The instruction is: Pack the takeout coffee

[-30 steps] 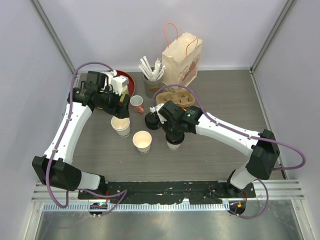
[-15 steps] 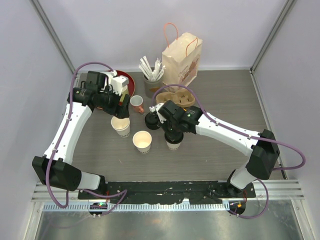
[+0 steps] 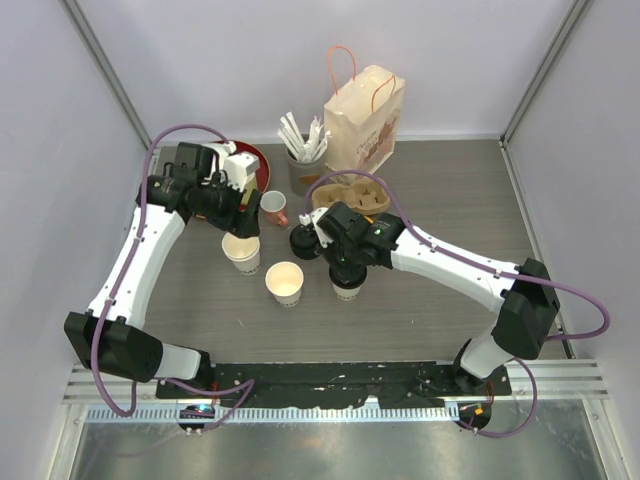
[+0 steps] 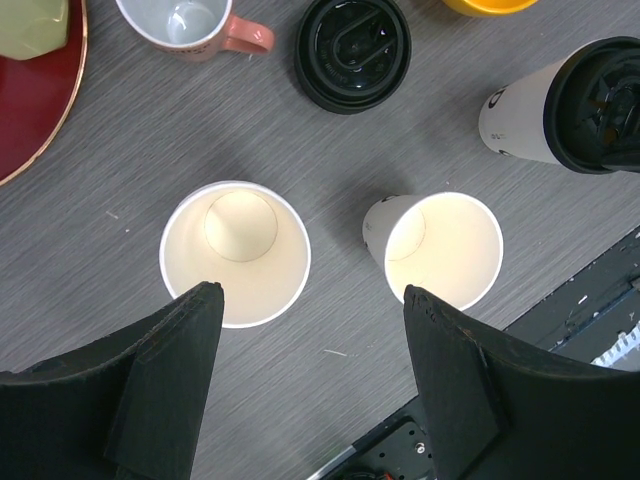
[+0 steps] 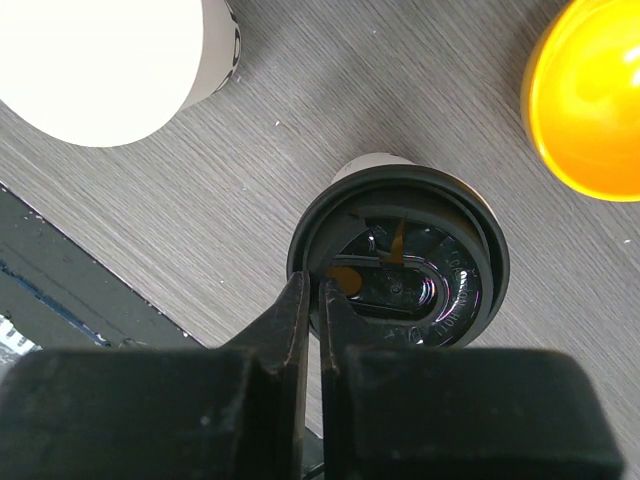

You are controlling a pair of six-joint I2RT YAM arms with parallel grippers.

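Low centre in the top view, an open cup [image 3: 285, 283] stands uncovered. Just right of it, the lidded cup [image 3: 347, 290] sits under the right gripper [image 5: 310, 300], whose fingers are pressed together over the lid's near edge. Up-left, the left gripper [image 4: 312, 298] hovers, spread wide, over a second open cup [image 3: 242, 252]. A loose lid [image 3: 303, 243] lies beyond, and the bag [image 3: 365, 118] is farthest.
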